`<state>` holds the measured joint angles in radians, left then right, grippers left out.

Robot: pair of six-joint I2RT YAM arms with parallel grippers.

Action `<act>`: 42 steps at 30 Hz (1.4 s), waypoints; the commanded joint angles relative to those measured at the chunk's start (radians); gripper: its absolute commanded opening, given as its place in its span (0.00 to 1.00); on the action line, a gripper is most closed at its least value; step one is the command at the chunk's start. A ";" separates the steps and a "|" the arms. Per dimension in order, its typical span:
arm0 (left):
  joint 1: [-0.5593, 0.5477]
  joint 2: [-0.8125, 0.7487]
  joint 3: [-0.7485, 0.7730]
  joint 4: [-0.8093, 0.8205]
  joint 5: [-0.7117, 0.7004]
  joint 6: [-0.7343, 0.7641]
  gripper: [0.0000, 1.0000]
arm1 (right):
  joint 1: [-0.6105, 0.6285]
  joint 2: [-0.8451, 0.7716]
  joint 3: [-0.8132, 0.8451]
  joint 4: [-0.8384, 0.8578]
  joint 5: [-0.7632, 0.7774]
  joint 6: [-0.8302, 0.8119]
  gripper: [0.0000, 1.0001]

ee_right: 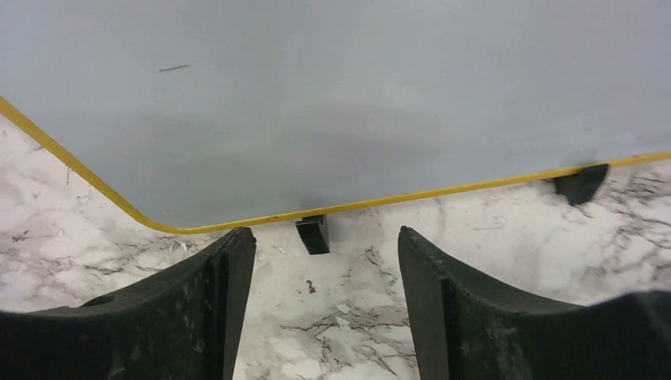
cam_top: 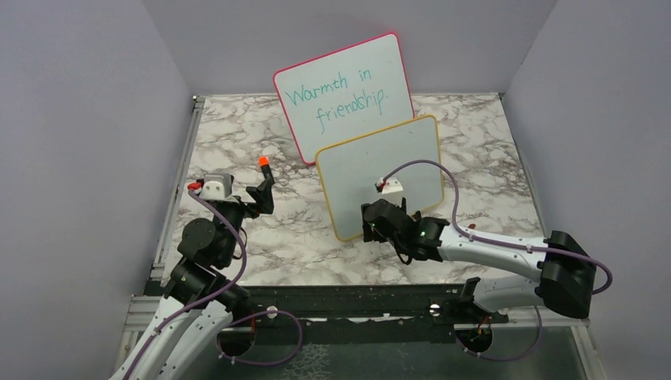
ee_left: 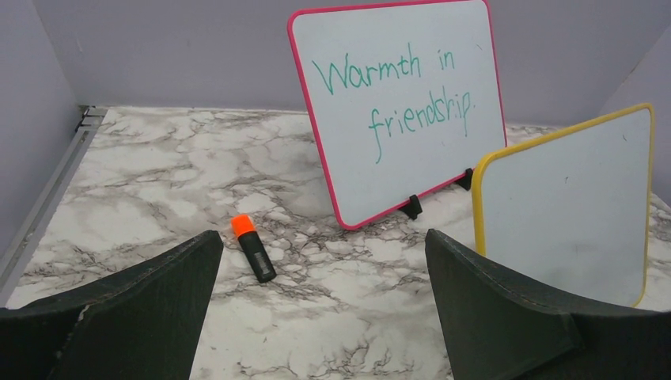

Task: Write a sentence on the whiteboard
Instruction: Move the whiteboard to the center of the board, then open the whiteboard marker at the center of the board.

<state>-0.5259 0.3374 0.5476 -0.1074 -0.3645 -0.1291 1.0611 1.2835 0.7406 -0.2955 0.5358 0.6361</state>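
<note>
The marble table (cam_top: 490,158) carries two boards standing upright. The pink-framed board (cam_top: 344,91) with teal words stands at the far side. The whiteboard (cam_top: 356,174) with the yellow frame stands in front of it, nearer and a little to the right, and its face is blank, so the sentence is not yet begun.

The right gripper (ee_right: 323,237) is low at the near left corner of the whiteboard. Its fingers are spread with nothing between them, and one black foot (ee_right: 313,234) of the board is just ahead of them.

The left gripper (ee_left: 320,237) is spread wide and holds nothing. The marker (ee_left: 255,252) lies flat on the table ahead of it, slightly to the left. Its long axis runs from far left to near right, with the orange cap at the far end.

The left arm is clearly nearer to the marker. From above, the marker is small, so how close it lies to the fingers is hard to judge.
</note>
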 commanded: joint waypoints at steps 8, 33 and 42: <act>0.001 -0.020 0.005 0.008 -0.030 0.002 0.99 | -0.101 -0.139 0.063 -0.454 0.213 0.247 0.80; -0.023 0.012 0.010 0.003 -0.004 0.005 0.99 | -0.915 -0.217 -0.186 -0.352 -0.272 0.238 0.65; -0.037 0.020 0.008 0.014 0.012 0.012 0.99 | -0.970 -0.177 -0.212 -0.343 -0.270 0.222 0.51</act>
<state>-0.5541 0.3534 0.5476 -0.1074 -0.3706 -0.1291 0.1024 1.0943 0.5365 -0.6712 0.2871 0.8726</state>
